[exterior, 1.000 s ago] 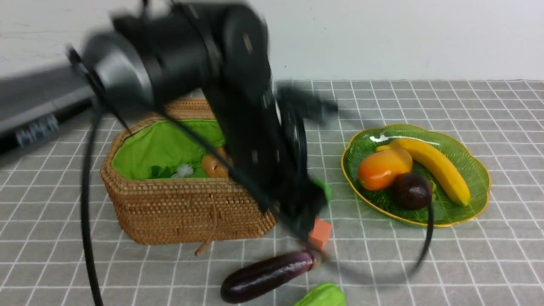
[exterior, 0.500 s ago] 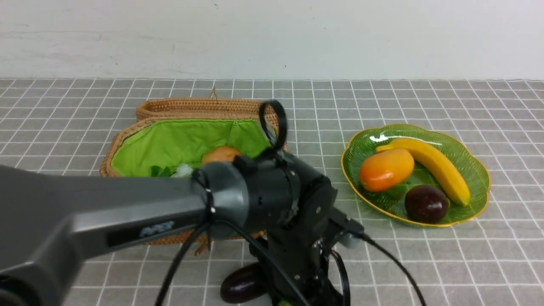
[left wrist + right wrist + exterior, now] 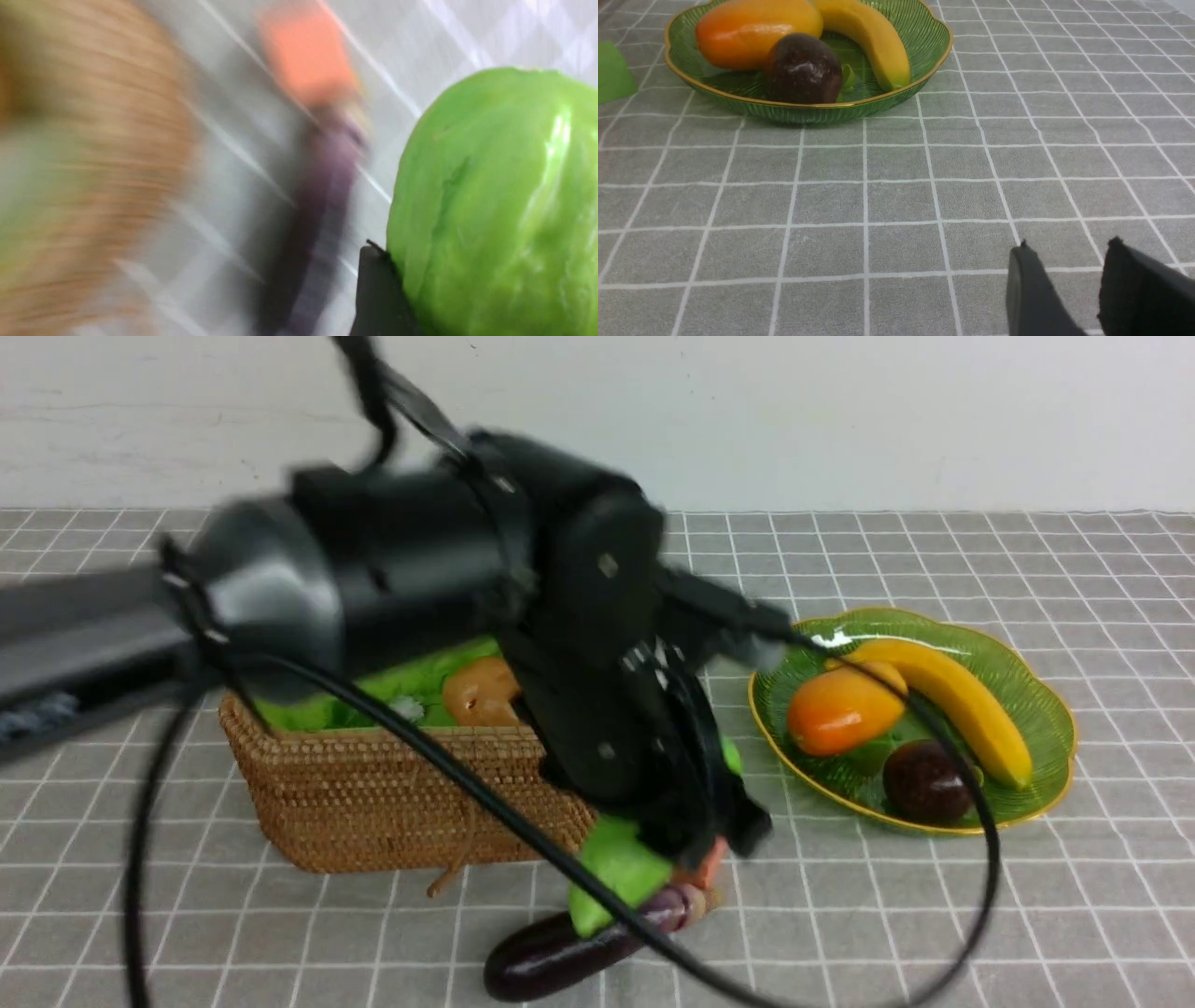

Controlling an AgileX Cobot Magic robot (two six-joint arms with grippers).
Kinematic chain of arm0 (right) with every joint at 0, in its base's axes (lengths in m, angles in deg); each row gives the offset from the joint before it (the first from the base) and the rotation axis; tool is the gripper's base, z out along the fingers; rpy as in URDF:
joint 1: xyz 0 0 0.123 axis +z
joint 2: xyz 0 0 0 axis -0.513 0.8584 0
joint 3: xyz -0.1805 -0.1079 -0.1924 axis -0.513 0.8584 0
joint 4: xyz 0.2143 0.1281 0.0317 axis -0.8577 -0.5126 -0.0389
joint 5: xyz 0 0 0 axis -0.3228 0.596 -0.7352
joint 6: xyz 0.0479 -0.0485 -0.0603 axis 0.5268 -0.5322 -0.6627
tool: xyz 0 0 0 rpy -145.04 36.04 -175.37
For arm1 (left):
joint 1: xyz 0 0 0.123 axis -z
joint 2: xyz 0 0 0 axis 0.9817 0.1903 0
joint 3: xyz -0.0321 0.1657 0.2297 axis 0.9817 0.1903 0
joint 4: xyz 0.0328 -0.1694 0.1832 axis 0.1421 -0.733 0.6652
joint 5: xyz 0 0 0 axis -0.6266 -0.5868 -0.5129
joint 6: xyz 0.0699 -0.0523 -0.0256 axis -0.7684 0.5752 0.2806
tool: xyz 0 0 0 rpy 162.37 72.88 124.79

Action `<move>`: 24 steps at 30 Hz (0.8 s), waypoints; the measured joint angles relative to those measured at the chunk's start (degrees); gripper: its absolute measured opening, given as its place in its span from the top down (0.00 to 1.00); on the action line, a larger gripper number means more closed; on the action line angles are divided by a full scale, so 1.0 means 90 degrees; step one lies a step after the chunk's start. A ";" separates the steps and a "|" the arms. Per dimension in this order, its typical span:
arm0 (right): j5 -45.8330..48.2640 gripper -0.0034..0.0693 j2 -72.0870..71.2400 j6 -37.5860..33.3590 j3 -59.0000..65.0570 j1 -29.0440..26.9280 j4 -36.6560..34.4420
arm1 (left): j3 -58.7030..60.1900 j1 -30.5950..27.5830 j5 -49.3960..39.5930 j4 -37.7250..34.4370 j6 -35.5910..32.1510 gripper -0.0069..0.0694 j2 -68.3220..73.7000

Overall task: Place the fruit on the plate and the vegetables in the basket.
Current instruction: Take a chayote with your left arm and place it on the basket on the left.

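The left gripper (image 3: 686, 840) has its fingers (image 3: 378, 294) clamped on the light green ridged vegetable (image 3: 611, 873), which hangs over the worktop, off the near-right corner of the basket (image 3: 392, 784) — its long axis slanting down toward the near left. Right beneath it the eggplant (image 3: 560, 952) lies on the worktop (image 3: 934, 915), stem end pointing far right, beside a small orange cube (image 3: 306, 51). The potato (image 3: 481, 695) sits in the basket. The right gripper (image 3: 1069, 289) holds nothing — fingers slightly apart above bare worktop. On the plate (image 3: 1046, 784), far right: banana (image 3: 962, 705), mango (image 3: 840, 709) and mangosteen (image 3: 924, 782).
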State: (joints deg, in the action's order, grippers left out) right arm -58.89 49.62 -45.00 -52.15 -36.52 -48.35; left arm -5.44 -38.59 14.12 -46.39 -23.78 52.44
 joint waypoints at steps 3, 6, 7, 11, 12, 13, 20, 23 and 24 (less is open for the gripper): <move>0.0000 0.63 0.0000 0.0000 0.0000 0.0000 0.0000 | -0.0062 -0.0948 0.0720 0.0197 0.0589 0.37 -0.0393; 0.0000 0.63 0.0000 0.0000 0.0000 0.0000 0.0000 | -0.0062 -0.1650 0.1414 0.0496 0.0913 0.37 -0.0448; 0.0000 0.63 0.0000 0.0000 0.0000 0.0000 0.0000 | -0.0062 -0.1730 0.1503 0.0542 0.0953 0.37 -0.0435; 0.0000 0.63 0.0000 0.0000 0.0000 0.0000 0.0000 | -0.0062 -0.2105 0.2028 0.1018 0.1429 0.37 -0.0086; 0.0000 0.63 0.0000 0.0000 0.0000 0.0000 0.0000 | -0.0062 -0.2105 0.2040 0.1046 0.1453 0.37 -0.0049; 0.0000 0.63 0.0000 0.0000 0.0000 0.0000 0.0000 | -0.0062 -0.2098 0.2036 0.1207 0.1624 0.35 0.0076; 0.0000 0.63 0.0000 0.0000 0.0002 0.0000 0.0000 | -0.0049 -0.2026 0.1593 0.1609 0.2011 0.05 0.0198; 0.0000 0.63 0.0000 0.0005 0.0002 0.0000 0.0000 | -0.0041 -0.1848 0.0559 0.1643 0.1600 0.04 -0.0046; 0.0000 0.63 0.0000 0.0005 0.0002 0.0000 0.0000 | -0.0008 -0.1715 0.0249 0.1593 0.1422 0.04 -0.0163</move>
State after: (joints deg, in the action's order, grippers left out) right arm -58.89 49.62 -44.96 -52.14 -36.52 -48.35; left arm -5.51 -54.03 16.36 -32.06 -10.98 50.98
